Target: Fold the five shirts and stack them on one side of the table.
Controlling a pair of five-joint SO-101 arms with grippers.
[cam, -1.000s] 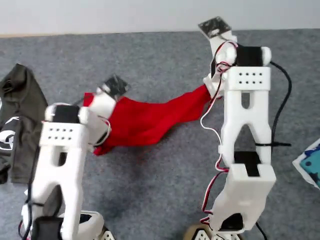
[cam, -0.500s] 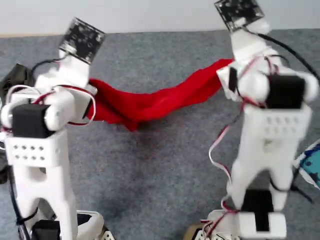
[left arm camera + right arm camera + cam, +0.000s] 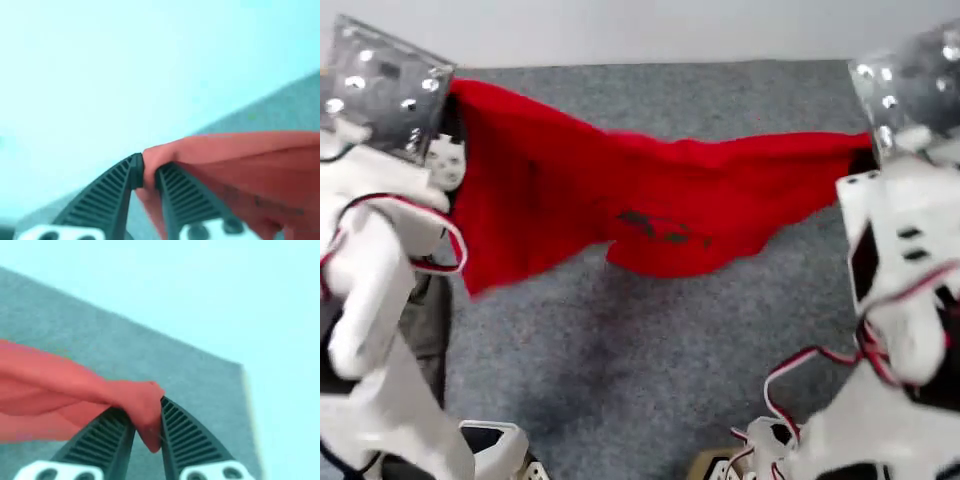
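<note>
A red shirt (image 3: 650,200) hangs stretched in the air between my two arms, high above the grey table (image 3: 650,350); a dark print shows near its middle. My left gripper (image 3: 146,175) is shut on one bunched corner of the red shirt (image 3: 240,160). At the other end my right gripper (image 3: 146,426) is shut on a second bunched corner of the red shirt (image 3: 65,390). In the high view the left arm (image 3: 380,200) stands at the left edge and the right arm (image 3: 910,220) at the right edge, both raised close to the camera.
A dark shirt (image 3: 430,310) lies on the table at the left, mostly hidden behind the left arm. The grey table surface under the hanging shirt is bare.
Both arms have risen and spread apart, lifting the red shirt off the table. The shirt has gone from a crumpled band to a wide, stretched sheet hanging in the air.
</note>
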